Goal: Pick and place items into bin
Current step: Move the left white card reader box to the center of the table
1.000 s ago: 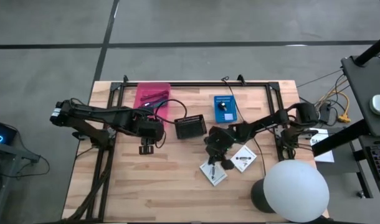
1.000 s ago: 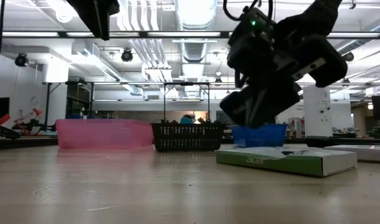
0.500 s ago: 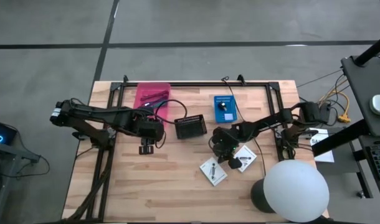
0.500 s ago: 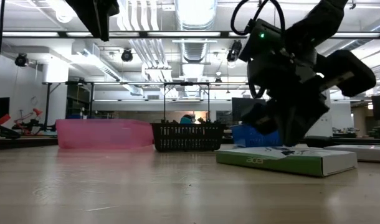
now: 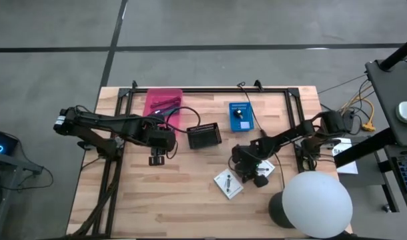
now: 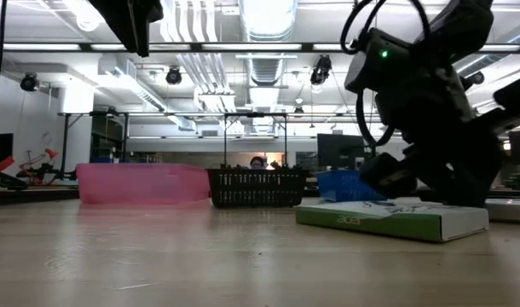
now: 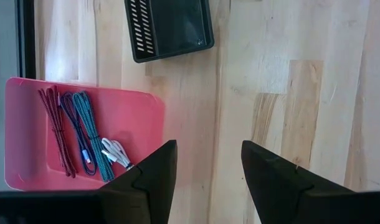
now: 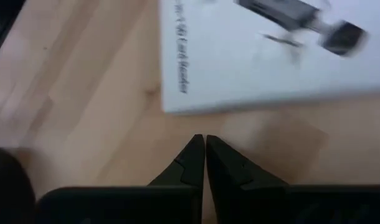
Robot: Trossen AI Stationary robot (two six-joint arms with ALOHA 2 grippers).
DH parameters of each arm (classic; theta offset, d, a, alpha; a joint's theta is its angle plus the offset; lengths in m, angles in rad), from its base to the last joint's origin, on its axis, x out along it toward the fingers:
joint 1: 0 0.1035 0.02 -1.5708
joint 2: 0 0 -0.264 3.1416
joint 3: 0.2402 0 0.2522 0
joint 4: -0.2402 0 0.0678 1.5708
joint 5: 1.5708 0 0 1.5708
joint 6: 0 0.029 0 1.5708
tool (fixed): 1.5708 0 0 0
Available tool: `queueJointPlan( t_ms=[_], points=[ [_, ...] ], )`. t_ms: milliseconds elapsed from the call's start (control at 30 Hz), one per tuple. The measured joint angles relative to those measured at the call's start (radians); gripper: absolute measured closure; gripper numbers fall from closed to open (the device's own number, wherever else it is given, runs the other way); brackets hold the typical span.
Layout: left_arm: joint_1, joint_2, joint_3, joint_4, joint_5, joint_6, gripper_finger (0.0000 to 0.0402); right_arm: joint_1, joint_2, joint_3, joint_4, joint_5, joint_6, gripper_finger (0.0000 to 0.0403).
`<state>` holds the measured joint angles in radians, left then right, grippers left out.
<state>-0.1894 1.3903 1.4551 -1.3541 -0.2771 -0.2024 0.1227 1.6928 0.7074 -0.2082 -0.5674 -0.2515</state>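
Observation:
Two white flat packets lie flat on the wooden table, one (image 5: 228,184) nearer the middle and one (image 5: 265,171) to its right, half covered by my right arm. My right gripper (image 5: 255,177) (image 8: 204,144) is shut and hangs low over bare wood, just beside a white packet's edge (image 8: 271,62). In the low view it (image 6: 443,192) lines up with the right end of the green-sided packet (image 6: 388,217). My left gripper (image 5: 157,159) (image 7: 205,168) is open and holds nothing, up in the air left of the black bin (image 5: 205,136). A black knob shows on the blue box, and silvery, stick-like things are pictured on the packets.
The black slotted bin (image 7: 171,28) (image 6: 258,188) stands mid-table. Left of it is a pink tray (image 5: 162,105) (image 7: 84,137) holding coiled cables. A blue box (image 5: 241,117) lies beyond the packets. A big white globe (image 5: 317,203) stands at the near right corner. Bare wood shows along the near side.
My right gripper has moved toward the table's right and near edge and come down, from above the left-hand packet to low beside the right-hand packet. The left arm and both packets have stayed put.

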Motion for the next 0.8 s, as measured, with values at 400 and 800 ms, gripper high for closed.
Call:
queueJointPlan(
  t_ms=[400, 800],
  points=[
    [0.0, 0.0, 0.0, 0.0, 0.001, 0.005, 0.0238, 0.052, 0.035, 0.021, 0.347, 0.018, 0.048, 0.0394],
    [0.0, 0.0, 0.0, -0.026, 0.002, 0.034, 0.0238, 0.026, -0.005, 0.066, 0.253, 0.022, 0.202, 0.0394]
  ],
)
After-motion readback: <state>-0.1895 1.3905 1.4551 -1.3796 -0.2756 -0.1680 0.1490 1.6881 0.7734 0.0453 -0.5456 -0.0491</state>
